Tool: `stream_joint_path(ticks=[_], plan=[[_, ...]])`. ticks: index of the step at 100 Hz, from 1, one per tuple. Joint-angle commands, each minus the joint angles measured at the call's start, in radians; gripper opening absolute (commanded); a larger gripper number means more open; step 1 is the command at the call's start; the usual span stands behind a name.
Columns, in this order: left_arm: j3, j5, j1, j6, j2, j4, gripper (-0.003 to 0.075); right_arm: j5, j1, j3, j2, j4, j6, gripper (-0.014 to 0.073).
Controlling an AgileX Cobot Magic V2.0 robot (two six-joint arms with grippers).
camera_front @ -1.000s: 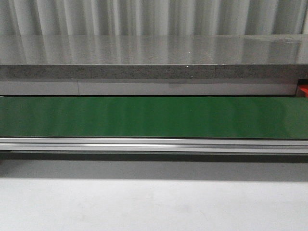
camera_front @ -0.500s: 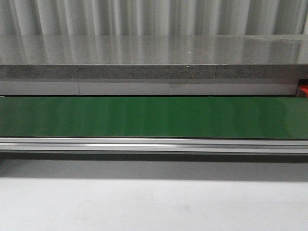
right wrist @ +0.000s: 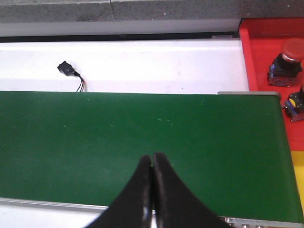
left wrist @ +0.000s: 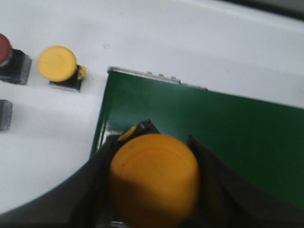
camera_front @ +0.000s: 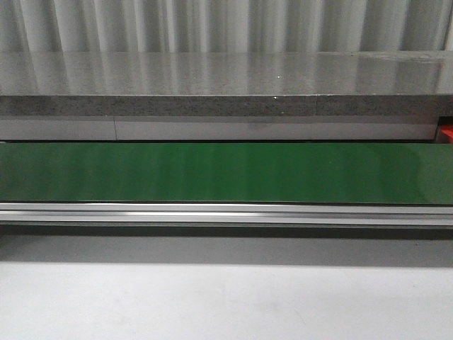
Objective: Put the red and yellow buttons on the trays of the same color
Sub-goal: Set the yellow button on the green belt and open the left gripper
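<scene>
My left gripper (left wrist: 166,142) is shut on a yellow button (left wrist: 154,180), held over one end of the green belt (left wrist: 213,133). A second yellow button (left wrist: 58,64) and a red button (left wrist: 4,50) stand on the white table beside that belt end. My right gripper (right wrist: 152,159) is shut with nothing in it, above the green belt (right wrist: 142,133). The red tray (right wrist: 261,52) sits past the belt's other end and holds a red button (right wrist: 287,59) and another button (right wrist: 297,102), cut off by the frame edge. Neither gripper appears in the front view.
A grey block (left wrist: 4,114) lies near the loose buttons. A small black connector with wires (right wrist: 69,71) rests on the white surface behind the belt. A yellow strip (right wrist: 300,180) borders the red tray. The front view shows the belt (camera_front: 226,173), its metal rail (camera_front: 226,212) and a red sliver (camera_front: 446,132).
</scene>
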Motion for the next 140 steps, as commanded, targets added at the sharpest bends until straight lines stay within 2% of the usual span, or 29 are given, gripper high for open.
stream_joint_path(ticks=[1, 26, 125, 134, 140], plan=[[-0.038, -0.001, -0.056, 0.003, -0.005, 0.047, -0.0021, -0.063, -0.002, -0.026, -0.012, 0.013, -0.006, -0.0068], [-0.038, 0.002, -0.136, 0.003, 0.084, 0.135, -0.0021, -0.063, -0.002, -0.026, -0.012, 0.013, -0.006, -0.0068], [-0.038, -0.014, -0.138, 0.003, 0.170, 0.183, -0.0020, -0.063, -0.002, -0.026, -0.012, 0.013, -0.006, -0.0068], [-0.038, -0.008, -0.138, 0.003, 0.168, 0.183, 0.0013, -0.063, -0.002, -0.026, -0.012, 0.013, -0.006, -0.0068], [-0.038, -0.004, -0.141, 0.013, 0.164, 0.183, 0.0104, -0.063, -0.002, -0.026, -0.012, 0.013, -0.006, -0.0068]])
